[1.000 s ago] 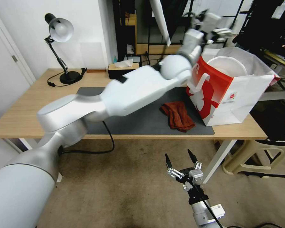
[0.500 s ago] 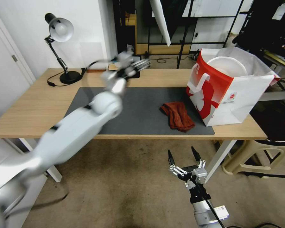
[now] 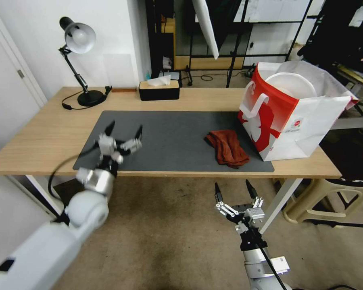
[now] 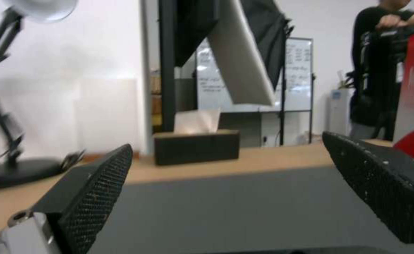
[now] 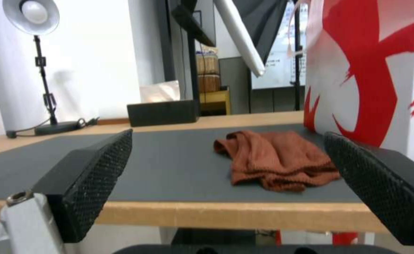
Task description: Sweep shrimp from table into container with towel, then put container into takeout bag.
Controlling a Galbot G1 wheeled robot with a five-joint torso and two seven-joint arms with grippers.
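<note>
Round white plastic container (image 3: pixel 291 84) sits inside the boxy white-and-red takeout bag (image 3: pixel 288 121), only its rim and upper wall visible above the bag's open top. Bag stands upright at the right end of the light-wood surface (image 3: pixel 40 137), its base partly on the dark grey rectangular mat (image 3: pixel 173 137). Rust-brown bunched towel (image 3: pixel 226 147) lies on the mat just beside the bag's red front panel, apart from both grippers. Right wrist view: towel (image 5: pixel 277 160) crumpled, near the front edge of the surface, bag (image 5: pixel 371 70) just to the right of it.

Left gripper (image 3: pixel 123 131) hovers over the mat's front left corner, jaws wide, holding nothing. Right gripper (image 3: pixel 234 191) is slightly above and in front of the surface edge, over the carpet, jaws wide, holding nothing.

Back edge of the surface: black tissue box (image 3: pixel 159 90) with white tissue, and black desk lamp (image 3: pixel 77 60) at the far left.
</note>
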